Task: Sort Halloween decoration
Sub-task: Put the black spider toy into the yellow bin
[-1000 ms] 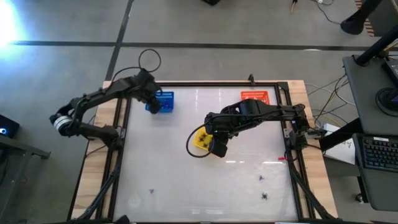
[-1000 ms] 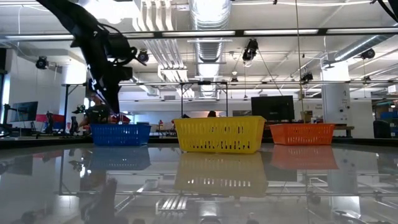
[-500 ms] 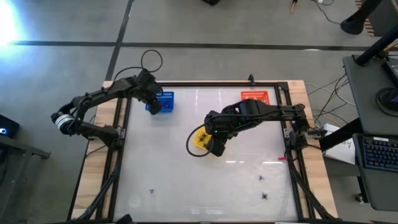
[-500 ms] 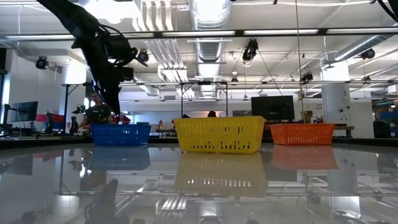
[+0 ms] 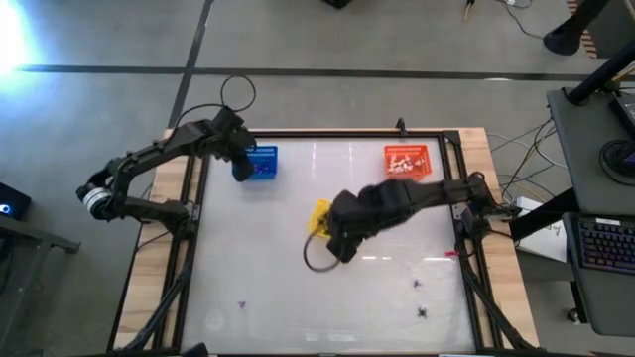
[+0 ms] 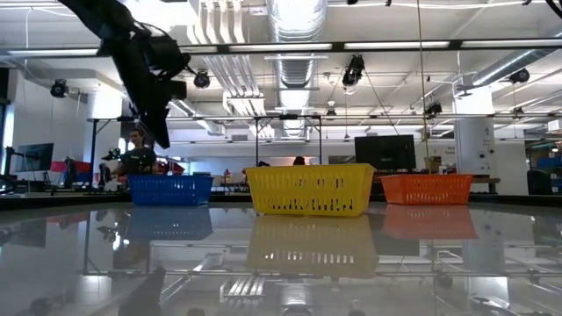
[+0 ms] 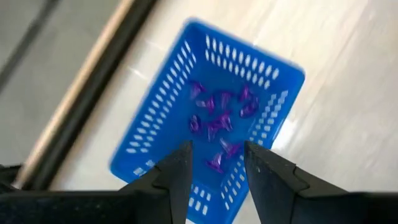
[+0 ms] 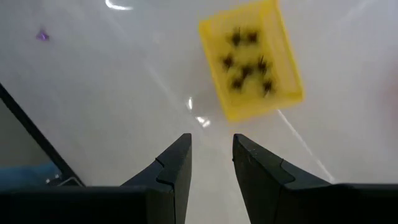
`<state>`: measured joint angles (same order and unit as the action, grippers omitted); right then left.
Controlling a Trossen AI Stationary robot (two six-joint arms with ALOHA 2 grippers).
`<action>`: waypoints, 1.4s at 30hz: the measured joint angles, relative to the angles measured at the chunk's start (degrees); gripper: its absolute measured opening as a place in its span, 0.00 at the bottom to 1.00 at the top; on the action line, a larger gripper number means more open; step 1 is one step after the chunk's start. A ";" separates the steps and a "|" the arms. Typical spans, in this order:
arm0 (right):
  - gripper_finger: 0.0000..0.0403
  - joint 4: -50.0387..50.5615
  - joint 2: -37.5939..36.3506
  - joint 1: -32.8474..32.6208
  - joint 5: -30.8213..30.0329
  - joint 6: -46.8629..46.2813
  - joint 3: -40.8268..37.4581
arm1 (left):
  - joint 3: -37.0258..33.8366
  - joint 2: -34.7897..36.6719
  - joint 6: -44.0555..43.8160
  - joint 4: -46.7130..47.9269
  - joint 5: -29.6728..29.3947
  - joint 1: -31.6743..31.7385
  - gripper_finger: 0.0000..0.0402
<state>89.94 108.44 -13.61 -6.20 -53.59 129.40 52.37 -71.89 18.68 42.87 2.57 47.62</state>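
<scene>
The left gripper (image 7: 214,165) hangs above the blue basket (image 5: 260,164) at about ten o'clock on the table (image 5: 298,288), its jaws parted with nothing between them; the purple pieces (image 7: 219,115) lie on the basket floor directly under it, so I judge that a purple bit is just dropped and this step is finishing. The right gripper (image 8: 211,158) is near the table centre, just beside the yellow basket (image 5: 319,217), which holds the black spiders (image 8: 249,65); its jaws stand narrowly apart and empty. The orange basket (image 5: 407,161) at one o'clock holds white bits. Loose pieces remain: a purple one (image 5: 241,304) at seven o'clock and small dark ones (image 5: 424,311) at five o'clock. The next move, I think, calls for the right arm to travel to the near edge and to close accurately on such a tiny piece.
</scene>
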 joint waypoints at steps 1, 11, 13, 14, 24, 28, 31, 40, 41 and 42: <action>0.27 -0.01 0.00 -0.84 0.07 -2.19 -1.24 | 0.66 0.47 -0.02 0.02 -0.02 0.00 0.32; 0.27 0.09 0.04 -6.96 2.43 -27.41 -14.02 | 9.74 2.22 1.68 -0.15 0.03 0.00 0.32; 0.27 0.07 0.04 -7.86 3.46 -31.60 -15.81 | 11.77 1.98 1.80 0.05 0.04 -0.04 0.32; 0.27 0.10 0.04 -8.40 3.67 -33.67 -16.65 | 12.71 1.86 1.81 0.20 0.03 -0.03 0.32; 0.27 -0.69 0.00 -16.62 6.81 -60.50 -23.94 | 17.17 1.85 1.85 1.91 0.04 -0.02 0.32; 0.27 -5.05 -0.04 -20.58 7.75 -71.55 -26.25 | 16.68 1.85 1.86 2.18 0.04 -0.02 0.32; 0.27 -10.37 -0.07 -23.45 7.94 -79.14 -28.34 | 16.04 1.81 1.86 2.44 0.04 -0.02 0.32; 0.27 -18.61 0.87 -27.67 12.04 -86.09 -34.62 | 15.95 1.81 1.86 2.38 0.04 0.00 0.32; 0.27 -19.10 0.87 -27.79 12.78 -86.25 -35.59 | 16.14 1.81 1.88 2.38 0.04 0.00 0.32; 0.27 -19.68 0.86 -27.91 13.81 -86.50 -36.68 | 16.27 1.81 1.87 2.29 0.02 0.00 0.32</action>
<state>70.26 109.30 -41.52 7.60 -140.09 92.72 68.64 -70.08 20.55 45.17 2.59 47.62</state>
